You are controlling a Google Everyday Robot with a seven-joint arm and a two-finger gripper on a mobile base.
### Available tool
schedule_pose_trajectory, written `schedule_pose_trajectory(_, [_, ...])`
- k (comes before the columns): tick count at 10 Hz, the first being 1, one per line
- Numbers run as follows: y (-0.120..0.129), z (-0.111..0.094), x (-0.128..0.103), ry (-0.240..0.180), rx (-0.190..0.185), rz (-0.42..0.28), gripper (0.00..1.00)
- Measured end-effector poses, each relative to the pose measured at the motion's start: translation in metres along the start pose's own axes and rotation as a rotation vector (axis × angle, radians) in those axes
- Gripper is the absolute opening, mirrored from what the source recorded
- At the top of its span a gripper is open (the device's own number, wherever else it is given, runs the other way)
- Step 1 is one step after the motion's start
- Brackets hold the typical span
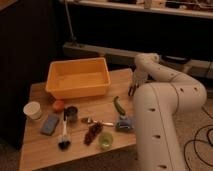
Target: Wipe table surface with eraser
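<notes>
Your table, the arm at its right edge, and small things scattered along the front.

You have the light-brown wooden table (85, 107) filling the lower left of the view, with the white arm (160, 115) rising at its right side and bending back over the far right edge. The orange bin (78, 77) sits on the far half of the table. Your gripper (133, 90) hangs at that far right edge, near the bin's right end and apart from it; you cannot tell whether the jaws are apart or together. In front of the bin lie a white cup (33, 110), a grey-blue eraser (50, 124), a brush (64, 136), a dark red bunch (93, 133), a green pepper (119, 105), a small green cup (105, 140) and an orange ball (58, 105).
</notes>
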Motion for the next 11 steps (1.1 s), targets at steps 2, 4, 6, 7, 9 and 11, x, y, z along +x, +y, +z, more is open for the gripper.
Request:
schedule_pose_trajectory(2, [0.044, 0.002, 0.004, 0.009, -0.027, -0.057, 0.0])
schedule_pose_trajectory(4, [0.079, 0.001, 0.024, 0.02, -0.048, -0.136, 0.0])
schedule_pose_trajectory(6, [0.095, -0.005, 0.056, 0.038, -0.052, -0.209, 0.0])
schedule_pose_trajectory(7, [0.095, -0.008, 0.075, 0.051, -0.045, -0.237, 0.0])
schedule_pose_trajectory(9, [0.079, -0.012, 0.089, 0.059, -0.028, -0.237, 0.0])
schedule_pose_trajectory(11, [0.036, -0.019, 0.092, 0.054, -0.006, -0.192, 0.0])
